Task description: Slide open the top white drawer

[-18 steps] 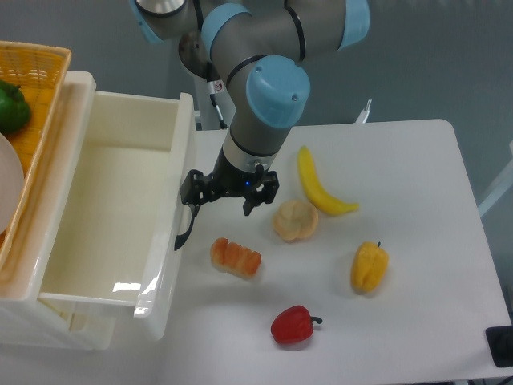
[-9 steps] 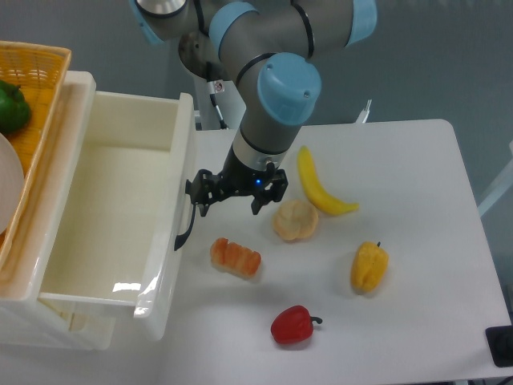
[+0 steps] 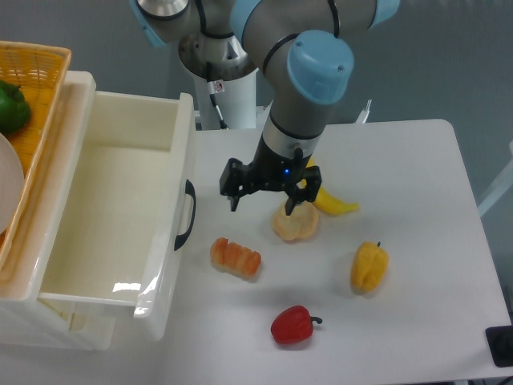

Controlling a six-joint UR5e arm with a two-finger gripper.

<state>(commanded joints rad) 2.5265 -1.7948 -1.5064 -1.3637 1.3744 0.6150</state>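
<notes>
The top white drawer (image 3: 112, 216) stands pulled far out from the cabinet on the left, its empty cream interior showing. Its black curved handle (image 3: 185, 215) sits on the front panel, facing the table. My gripper (image 3: 261, 195) hangs open to the right of the handle, apart from it, with nothing between its fingers. It is above the table, close to a round beige pastry.
A yellow wicker basket (image 3: 36, 80) with a green pepper (image 3: 12, 108) sits atop the cabinet. On the table lie a banana (image 3: 325, 196), a beige pastry (image 3: 295, 222), a striped orange bun (image 3: 235, 257), a yellow pepper (image 3: 369, 267) and a red pepper (image 3: 292, 324).
My gripper has left the drawer handle and moved right, away from the drawer front. The drawer itself has stayed in place.
</notes>
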